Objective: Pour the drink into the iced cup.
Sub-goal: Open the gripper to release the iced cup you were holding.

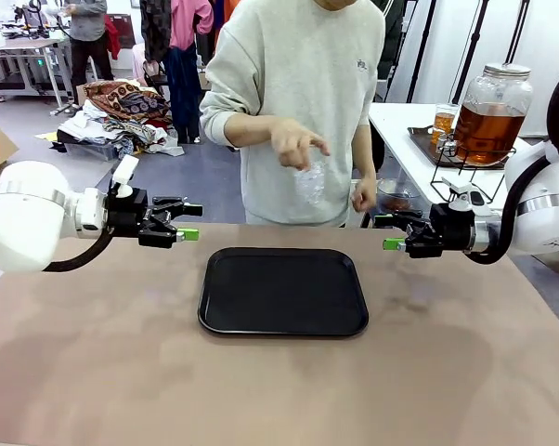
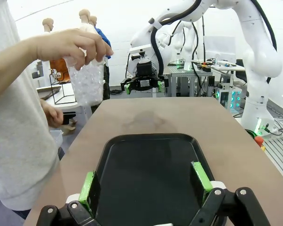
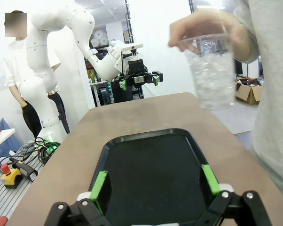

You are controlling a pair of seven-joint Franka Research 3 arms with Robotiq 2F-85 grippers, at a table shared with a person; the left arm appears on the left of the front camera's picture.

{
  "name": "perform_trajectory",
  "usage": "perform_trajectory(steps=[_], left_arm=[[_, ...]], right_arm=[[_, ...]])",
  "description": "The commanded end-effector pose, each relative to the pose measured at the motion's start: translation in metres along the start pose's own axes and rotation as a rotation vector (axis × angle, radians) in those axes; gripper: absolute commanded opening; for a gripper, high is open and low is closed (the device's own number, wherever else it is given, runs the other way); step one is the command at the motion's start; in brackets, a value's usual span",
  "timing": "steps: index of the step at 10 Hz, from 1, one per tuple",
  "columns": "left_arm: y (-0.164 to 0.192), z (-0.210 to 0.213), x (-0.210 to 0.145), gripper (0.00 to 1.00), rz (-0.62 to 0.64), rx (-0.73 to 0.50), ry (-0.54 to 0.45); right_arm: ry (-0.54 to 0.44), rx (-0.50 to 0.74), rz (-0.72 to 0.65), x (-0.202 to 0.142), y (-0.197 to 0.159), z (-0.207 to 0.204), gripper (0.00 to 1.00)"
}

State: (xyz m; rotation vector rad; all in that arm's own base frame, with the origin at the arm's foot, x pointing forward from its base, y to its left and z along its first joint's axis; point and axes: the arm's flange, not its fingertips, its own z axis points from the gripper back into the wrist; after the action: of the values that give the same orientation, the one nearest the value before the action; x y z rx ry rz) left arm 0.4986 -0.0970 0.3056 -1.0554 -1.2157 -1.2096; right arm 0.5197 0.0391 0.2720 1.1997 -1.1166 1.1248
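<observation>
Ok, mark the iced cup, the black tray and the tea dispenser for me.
iced cup [image 3: 211,77]: right wrist view, on its clear ice-filled wall.
black tray [image 1: 283,290]: front view, on its bare middle.
tea dispenser [image 1: 490,116]: front view, on the amber-filled glass body.

left gripper, right gripper — fingers apparently apart, level
</observation>
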Motion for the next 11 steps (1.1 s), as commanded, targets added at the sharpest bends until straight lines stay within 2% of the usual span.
perform_trajectory(steps=[1, 11], left_arm=[[0.0016, -0.0032, 0.0015, 1.00, 0.008, 0.013, 0.000], [0.0016, -0.0032, 0.0015, 1.00, 0.008, 0.013, 0.000]], right_arm=[[0.001, 0.000, 0.002, 0.0021, -0.0005, -0.0003, 1.00], [0.001, 0.000, 0.002, 0.0021, -0.0005, -0.0003, 1.00]])
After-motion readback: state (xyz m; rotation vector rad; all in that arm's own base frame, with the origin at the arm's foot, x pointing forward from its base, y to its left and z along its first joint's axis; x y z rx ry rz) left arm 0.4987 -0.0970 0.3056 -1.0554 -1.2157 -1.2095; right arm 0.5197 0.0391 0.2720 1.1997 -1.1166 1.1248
